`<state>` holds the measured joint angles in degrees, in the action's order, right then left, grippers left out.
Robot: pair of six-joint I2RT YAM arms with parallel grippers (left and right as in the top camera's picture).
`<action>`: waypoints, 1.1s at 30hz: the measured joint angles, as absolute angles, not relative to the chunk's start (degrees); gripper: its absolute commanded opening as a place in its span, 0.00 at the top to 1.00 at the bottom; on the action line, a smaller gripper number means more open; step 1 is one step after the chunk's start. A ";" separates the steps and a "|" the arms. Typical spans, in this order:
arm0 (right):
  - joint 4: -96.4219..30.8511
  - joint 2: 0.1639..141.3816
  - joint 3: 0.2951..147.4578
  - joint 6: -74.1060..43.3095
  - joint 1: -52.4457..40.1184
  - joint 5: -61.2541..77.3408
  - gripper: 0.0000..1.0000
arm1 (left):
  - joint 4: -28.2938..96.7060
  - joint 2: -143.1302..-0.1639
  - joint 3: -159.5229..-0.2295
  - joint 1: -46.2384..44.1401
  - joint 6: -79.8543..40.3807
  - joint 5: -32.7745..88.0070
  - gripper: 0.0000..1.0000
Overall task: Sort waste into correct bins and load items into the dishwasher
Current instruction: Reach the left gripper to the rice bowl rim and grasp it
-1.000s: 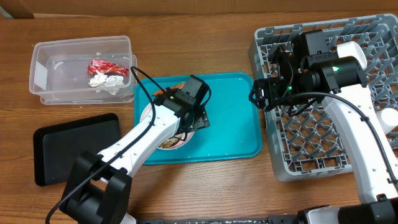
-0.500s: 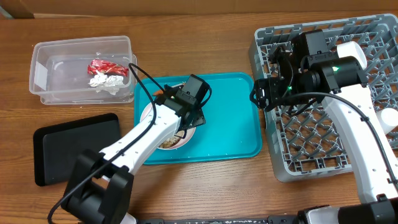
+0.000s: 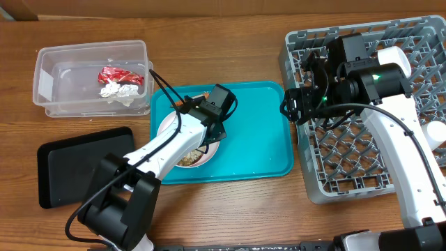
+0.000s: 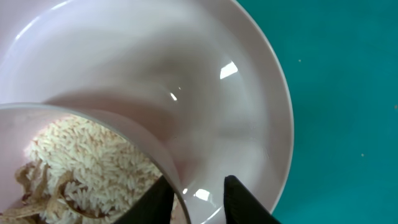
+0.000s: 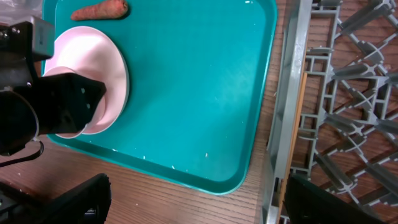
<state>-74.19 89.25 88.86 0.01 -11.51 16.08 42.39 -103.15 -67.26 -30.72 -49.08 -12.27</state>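
A small bowl (image 4: 81, 168) of pale rice scraps sits inside the pinkish-white bowl (image 4: 186, 68) on the teal tray (image 3: 258, 139). My left gripper (image 4: 198, 183) straddles the small bowl's rim. One finger is inside against the rim, and the other stands outside with a small gap, so the jaws are narrow but open. An orange carrot stick (image 5: 99, 10) lies on the tray beyond the bowls. My right gripper (image 5: 193, 199) hangs wide open and empty over the gap between the teal tray and the grey dish rack (image 3: 362, 160).
The clear tub (image 3: 90, 52) at the back left holds a red wrapper (image 3: 120, 75) and a white tissue (image 3: 118, 90). A black tray (image 3: 83, 164) lies at the front left. A thin wooden stick (image 5: 297, 118) lies along the rack's near edge.
My left gripper's jaws have narrowed from wide open to close around the small bowl's rim. The right arm has not moved.
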 measured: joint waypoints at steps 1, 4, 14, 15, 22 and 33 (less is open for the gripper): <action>-74.19 89.25 88.86 -0.01 -11.51 16.10 0.09 | 42.33 -103.15 -67.26 -30.63 -49.12 -12.32 0.82; -74.19 89.25 88.86 -0.03 -11.51 16.10 0.09 | 42.28 -103.15 -67.26 -30.17 -48.93 -12.56 0.90; -74.39 89.25 88.86 -0.01 -11.51 16.10 0.09 | 42.87 -103.15 -67.26 -29.58 -47.40 -12.97 0.91; -74.43 89.25 88.86 -0.01 -11.51 16.10 0.09 | 42.92 -103.15 -67.26 -29.58 -47.29 -12.93 0.88; -74.50 89.25 88.86 -0.03 -11.51 16.08 0.10 | 43.29 -103.15 -67.26 -29.58 -46.74 -12.86 0.84; -74.50 89.27 88.86 -0.01 -11.51 16.10 0.10 | 43.88 -103.15 -67.26 -29.58 -46.35 -13.17 0.96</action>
